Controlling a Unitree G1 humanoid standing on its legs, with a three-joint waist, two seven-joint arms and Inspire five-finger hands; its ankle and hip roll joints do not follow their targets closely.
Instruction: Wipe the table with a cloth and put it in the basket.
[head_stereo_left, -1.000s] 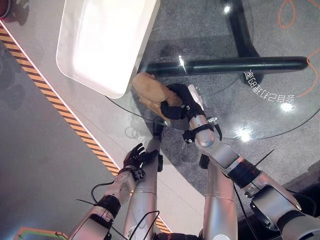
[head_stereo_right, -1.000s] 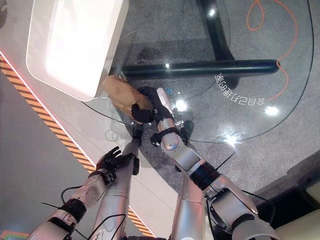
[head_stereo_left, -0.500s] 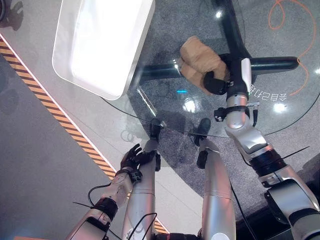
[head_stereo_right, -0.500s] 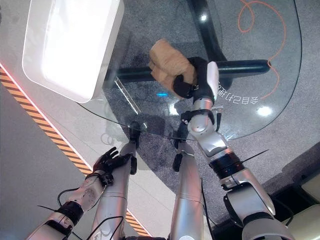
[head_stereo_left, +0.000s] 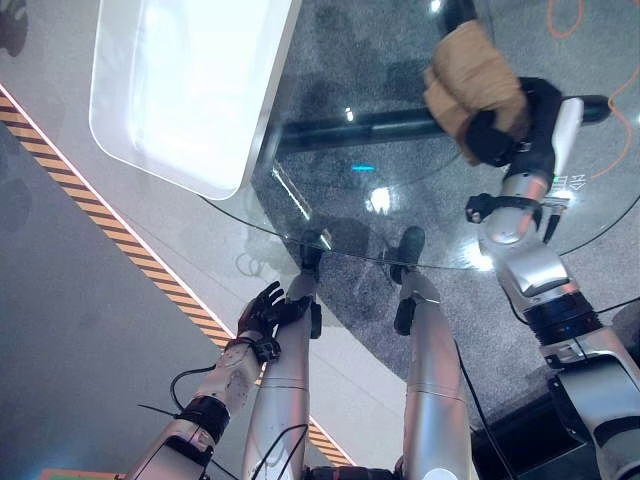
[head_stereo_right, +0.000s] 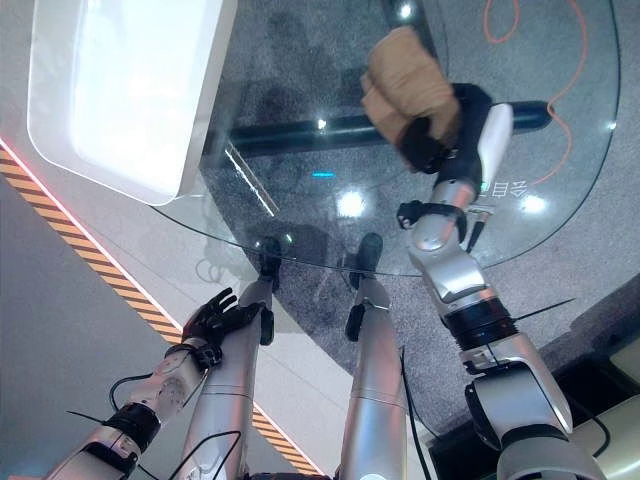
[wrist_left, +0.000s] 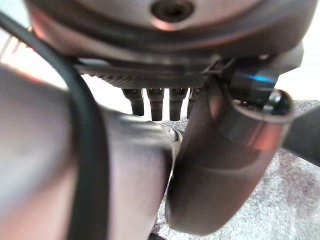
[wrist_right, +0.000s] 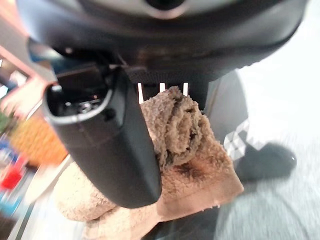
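My right hand (head_stereo_left: 510, 130) has its fingers curled tight around the bunched tan cloth (head_stereo_left: 468, 80), pressing it on the far right part of the round glass table (head_stereo_left: 330, 215). The white basket (head_stereo_left: 180, 90) sits at the table's far left, well apart from the cloth. My left hand (head_stereo_left: 265, 312) hangs low near me with fingers loosely spread, holding nothing.

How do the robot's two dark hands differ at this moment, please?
The right hand is down on the round glass table, its fingers curled round the bunched tan cloth. The left hand hangs low beside the table's edge, fingers relaxed and holding nothing. Both are dark hands on silver-grey arms.
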